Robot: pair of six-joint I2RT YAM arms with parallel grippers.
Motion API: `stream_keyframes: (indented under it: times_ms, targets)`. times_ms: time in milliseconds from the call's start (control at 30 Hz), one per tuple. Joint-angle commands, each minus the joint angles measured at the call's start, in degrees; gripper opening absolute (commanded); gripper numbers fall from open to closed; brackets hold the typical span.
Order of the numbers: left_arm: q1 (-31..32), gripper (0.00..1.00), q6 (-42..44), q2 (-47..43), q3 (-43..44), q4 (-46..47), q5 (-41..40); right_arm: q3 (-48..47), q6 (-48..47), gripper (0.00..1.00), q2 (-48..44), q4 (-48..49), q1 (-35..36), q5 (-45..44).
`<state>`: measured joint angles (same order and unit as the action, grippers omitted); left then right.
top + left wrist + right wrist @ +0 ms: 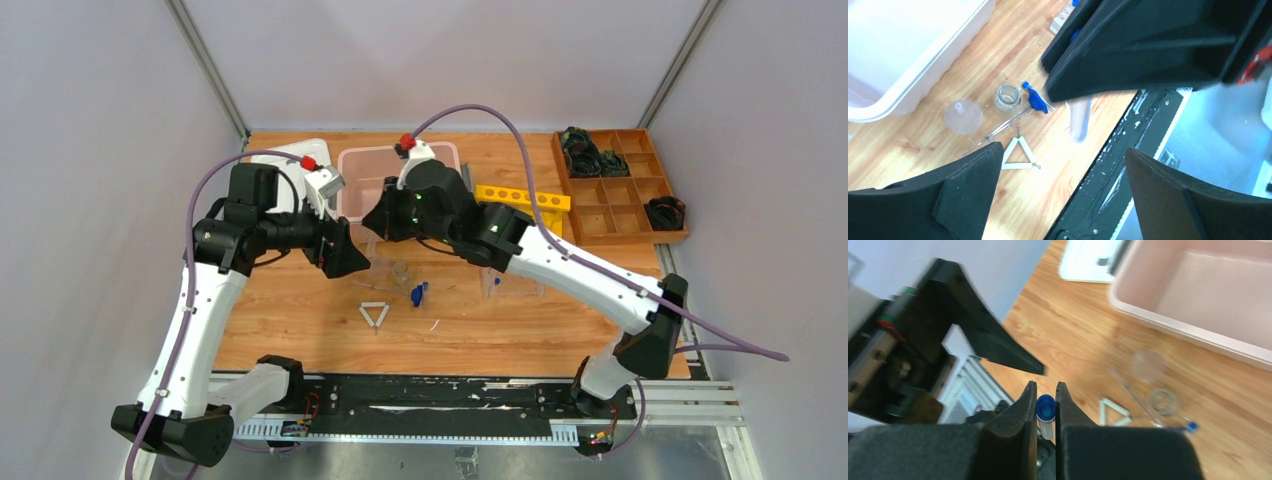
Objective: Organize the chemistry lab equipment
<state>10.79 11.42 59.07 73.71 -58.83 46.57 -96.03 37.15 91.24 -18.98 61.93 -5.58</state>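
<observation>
My right gripper (1045, 386) is shut on a clear tube with a blue cap (1046, 407), held in the air; in the left wrist view that tube (1080, 118) hangs blurred below the right gripper's black body (1148, 45). My left gripper (1063, 152) stands wide open just beside it, with nothing between its fingers. On the wood below lie a white triangle frame (374, 314), a small glass beaker (1008, 97), a round clear funnel (964, 116), a thin rod (1005, 125) and another blue-capped tube (417, 293). Both grippers (345, 255) (378, 222) meet above the table's left part.
A pink bin (350, 195) stands at the back centre with a white tray (285, 160) to its left. A yellow rack (522, 198) and a wooden compartment box (620, 185) are at the back right. A clear plastic tube tray (510, 285) sits under the right arm.
</observation>
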Motion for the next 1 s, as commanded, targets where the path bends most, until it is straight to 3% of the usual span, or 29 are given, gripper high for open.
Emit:
stream_keyframes:
  times_ms: [0,267,433,667,800,967]
  targets:
    - [0.0,1.0,-2.0,-0.4,1.9,0.8,-3.8,6.3,-4.5,0.0,-10.0,-5.0,-4.2,-5.6]
    - [0.0,1.0,-4.2,-1.3,2.6,0.7,-12.1,29.2,-13.1,0.0,-34.4,-9.0,-13.5,-20.8]
    - [0.0,1.0,0.1,-1.9,2.5,-1.9,-14.0,40.3,-16.9,0.0,-43.1,-7.7,-16.2,-29.5]
    - [0.0,1.0,2.3,1.2,2.6,-3.7,-18.9,55.2,-19.1,0.0,-45.9,4.3,-16.9,-31.0]
    - [0.0,1.0,3.1,2.6,3.0,-3.7,-23.1,60.6,-19.1,0.0,-44.4,10.5,-17.6,-31.6]
    - [0.0,1.0,3.2,2.3,2.9,-3.7,-22.9,65.8,-20.0,0.0,-41.9,20.4,-19.3,-32.2]
